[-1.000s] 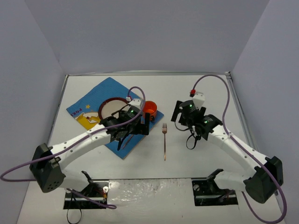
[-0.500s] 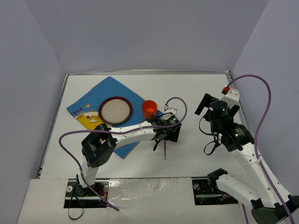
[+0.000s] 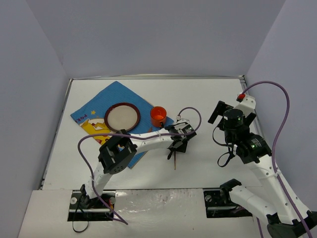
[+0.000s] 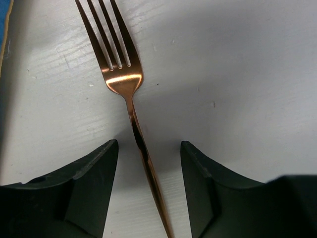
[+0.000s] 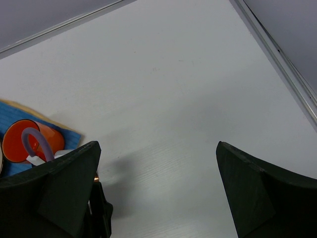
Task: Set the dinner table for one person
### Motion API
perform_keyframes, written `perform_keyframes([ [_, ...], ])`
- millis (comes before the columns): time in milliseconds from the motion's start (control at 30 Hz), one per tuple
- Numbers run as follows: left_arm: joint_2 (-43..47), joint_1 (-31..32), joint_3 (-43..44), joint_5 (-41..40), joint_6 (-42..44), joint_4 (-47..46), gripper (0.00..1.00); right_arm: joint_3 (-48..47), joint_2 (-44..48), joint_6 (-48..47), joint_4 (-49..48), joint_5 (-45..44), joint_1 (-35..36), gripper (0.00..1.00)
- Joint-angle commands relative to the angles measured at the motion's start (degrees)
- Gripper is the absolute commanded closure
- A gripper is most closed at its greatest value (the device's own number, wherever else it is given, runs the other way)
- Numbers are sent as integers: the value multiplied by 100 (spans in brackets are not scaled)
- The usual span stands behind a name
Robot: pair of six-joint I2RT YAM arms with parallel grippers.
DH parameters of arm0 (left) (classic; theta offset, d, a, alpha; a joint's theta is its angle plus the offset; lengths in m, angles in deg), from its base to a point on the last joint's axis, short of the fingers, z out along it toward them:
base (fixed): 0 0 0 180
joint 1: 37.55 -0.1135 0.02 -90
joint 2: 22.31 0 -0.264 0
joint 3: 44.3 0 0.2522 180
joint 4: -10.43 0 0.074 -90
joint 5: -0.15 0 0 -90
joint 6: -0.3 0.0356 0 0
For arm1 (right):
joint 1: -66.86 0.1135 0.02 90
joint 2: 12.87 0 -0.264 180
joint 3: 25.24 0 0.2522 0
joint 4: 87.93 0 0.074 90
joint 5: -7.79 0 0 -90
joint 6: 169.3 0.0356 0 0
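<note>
Fork (image 4: 130,106) handle lies between the left gripper's (image 4: 148,148) 2 spread fingers, with bare table (image 3: 198,94) on either side. Cup (image 3: 158,116) stands at 11 o'clock, plate (image 3: 122,117) at 10. Right arm (image 3: 242,139) blocks 3 o'clock, and 12 is open.

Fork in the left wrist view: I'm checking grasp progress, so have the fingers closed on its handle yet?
No, the left gripper is open, its fingers standing clear of the fork handle on both sides.

From above, we see only the handle's tail of the fork (image 3: 174,163); the left tool (image 3: 175,150) covers the rest. In the left wrist view its tine tips and handle end run off the edges. In the right wrist view a purple cable (image 5: 25,139) crosses the orange cup (image 5: 54,139), and the left edge cuts the placemat (image 5: 20,113)
</note>
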Motion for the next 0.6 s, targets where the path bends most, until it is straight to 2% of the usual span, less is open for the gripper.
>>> perform_keyframes([
  [0, 21, -6, 227, -1, -124, 293, 53, -5, 28, -78, -228, -256, -45, 0],
  [100, -17, -21, 204, 52, -155, 316, 62, 33, 59, -78, -236, -265, -45, 0],
  [300, 60, -74, 91, 73, -189, 250, 90, 70, 155, -81, -248, -300, -45, 0],
  [400, 217, -50, 22, -10, -60, 214, 99, 94, 175, -71, -262, -300, -45, 0],
  [567, 869, 52, -170, -219, 302, 230, 100, 66, 216, -86, -270, -293, -45, 0],
])
